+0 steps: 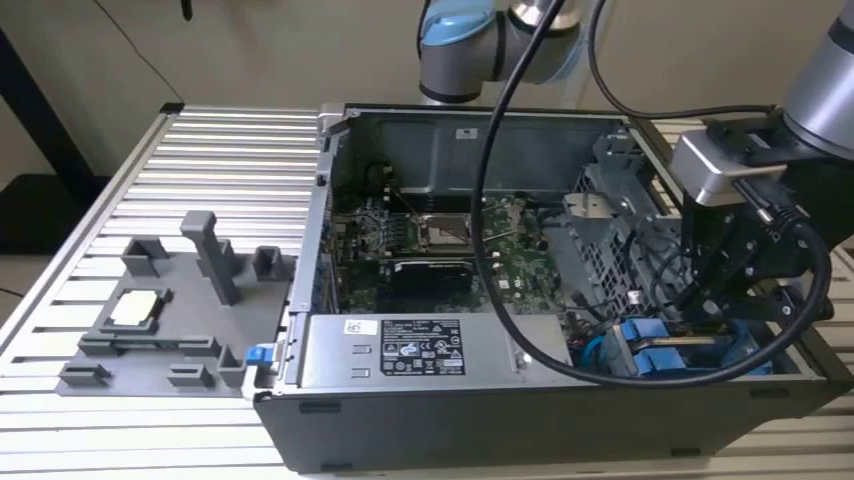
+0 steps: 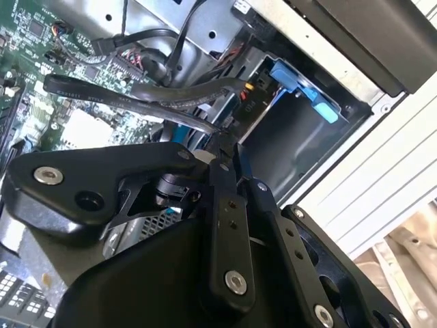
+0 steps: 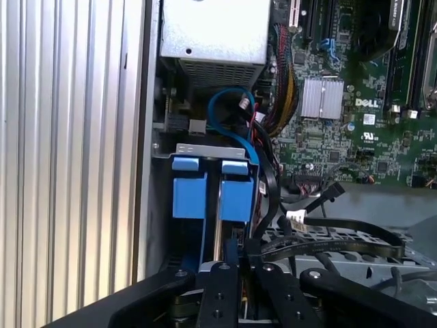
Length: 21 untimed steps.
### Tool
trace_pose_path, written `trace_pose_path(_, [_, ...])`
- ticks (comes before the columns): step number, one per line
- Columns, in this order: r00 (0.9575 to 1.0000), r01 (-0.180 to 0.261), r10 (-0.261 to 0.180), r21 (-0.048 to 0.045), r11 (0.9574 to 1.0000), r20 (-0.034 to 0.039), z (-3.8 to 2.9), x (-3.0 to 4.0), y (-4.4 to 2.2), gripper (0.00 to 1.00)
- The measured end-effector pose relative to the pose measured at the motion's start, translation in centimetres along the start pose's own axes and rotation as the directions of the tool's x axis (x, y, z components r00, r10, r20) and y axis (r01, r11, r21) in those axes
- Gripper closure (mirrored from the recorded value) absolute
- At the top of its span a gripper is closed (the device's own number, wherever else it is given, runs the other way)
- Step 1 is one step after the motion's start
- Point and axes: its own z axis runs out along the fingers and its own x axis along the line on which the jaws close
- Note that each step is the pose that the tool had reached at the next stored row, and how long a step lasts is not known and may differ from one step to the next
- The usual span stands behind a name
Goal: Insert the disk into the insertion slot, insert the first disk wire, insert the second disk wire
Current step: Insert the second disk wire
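The disk's blue carrier (image 1: 657,348) sits down in the insertion slot (image 2: 290,150), the dark grey bay at the near corner of the open computer case on the exterior view's right. In the first wrist view two blue end tabs (image 3: 205,191) stand side by side with a thin silver edge between them. My gripper (image 1: 707,322) hangs just over this bay. In both wrist views its black fingers (image 2: 225,205) are pressed close together, and a flat black disk wire (image 2: 171,96) runs into the fingertips. The gripper (image 3: 239,258) is beside the blue tabs.
A grey box with a sticker (image 1: 400,350) lies along the case's near wall. The motherboard (image 1: 441,230) and a perforated metal cage (image 1: 614,215) fill the middle. Loose black and blue cables (image 3: 229,109) crowd the bay. A grey fixture (image 1: 160,320) stands on the ribbed table.
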Motion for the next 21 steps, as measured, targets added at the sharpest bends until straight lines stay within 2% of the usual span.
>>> trace_pose_path(6, [0.9999, -0.010, 0.010, 0.0006, 0.9999, 0.0062, 0.23, 0.01, -0.11, 0.84])
trace_pose_path(12, [0.9987, -0.050, 0.050, 0.0012, 0.9987, 0.0058, 0.44, 0.01, -0.14, 0.84])
trace_pose_path(21, [0.9965, -0.083, 0.083, 0.0015, 0.9965, 0.0054, 0.75, 0.04, -0.34, 0.84])
